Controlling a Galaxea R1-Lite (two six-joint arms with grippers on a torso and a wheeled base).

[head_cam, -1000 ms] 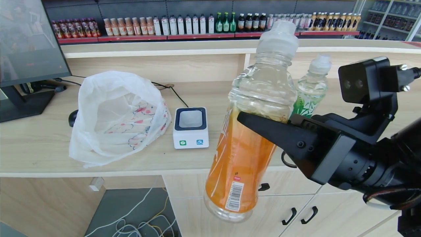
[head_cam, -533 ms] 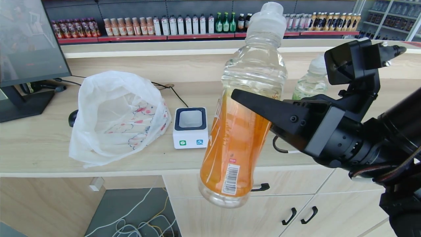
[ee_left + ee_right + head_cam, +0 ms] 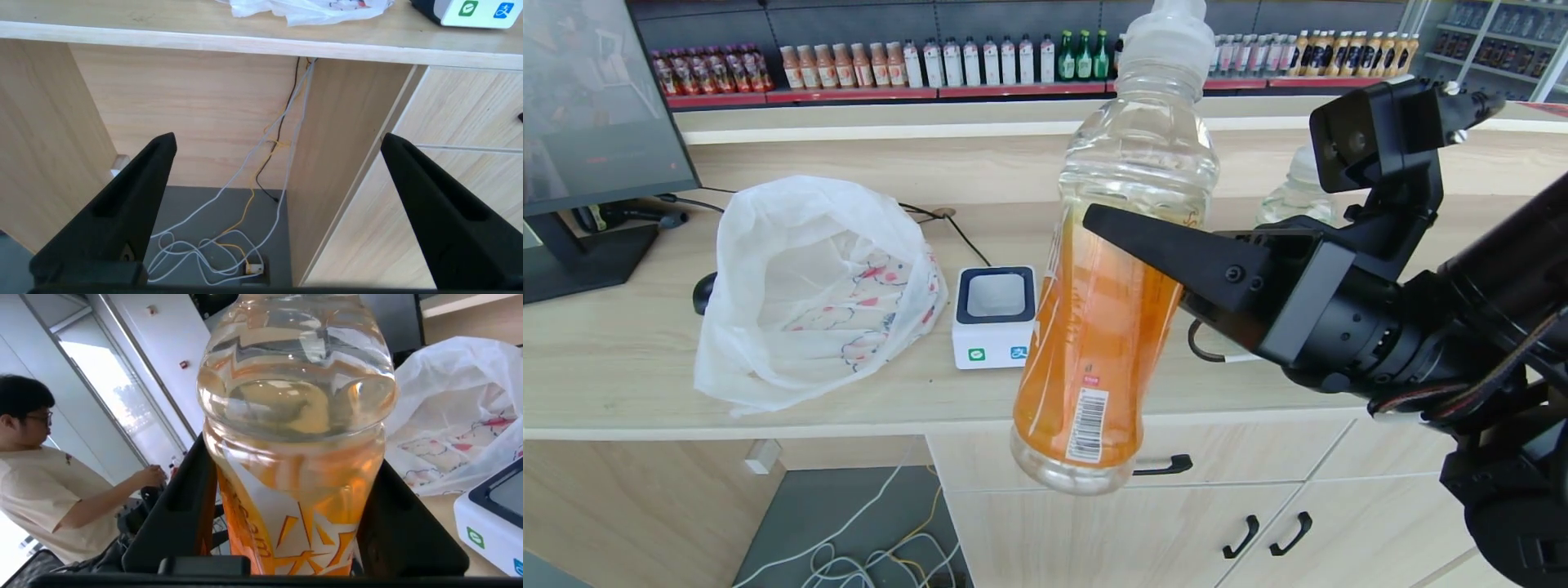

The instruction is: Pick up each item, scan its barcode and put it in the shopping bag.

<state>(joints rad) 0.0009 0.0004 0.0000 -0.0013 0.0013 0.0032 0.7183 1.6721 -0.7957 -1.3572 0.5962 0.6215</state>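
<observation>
My right gripper (image 3: 1131, 245) is shut on an orange drink bottle (image 3: 1111, 310), held up in the air in front of the counter, right of the scanner. The bottle leans slightly, cap up, with its barcode (image 3: 1086, 425) low on the side facing me. In the right wrist view the bottle (image 3: 298, 457) sits between the two black fingers (image 3: 176, 506). The white scanner (image 3: 996, 317) lies on the counter. A white shopping bag (image 3: 809, 286) stands open to its left. A second bottle with a green label (image 3: 1294, 196) stands on the counter behind my right arm. My left gripper (image 3: 278, 212) hangs open about level with the counter edge.
A monitor (image 3: 596, 106) on a black stand occupies the counter's far left, with cables running behind the bag. Shelves of bottles (image 3: 1013, 57) line the back wall. Drawers with black handles (image 3: 1258, 531) are under the counter; loose cables (image 3: 237, 237) lie on the floor.
My right gripper has carried the orange bottle up and to the left, closer to the scanner. The green-label bottle is now more hidden behind the arm.
</observation>
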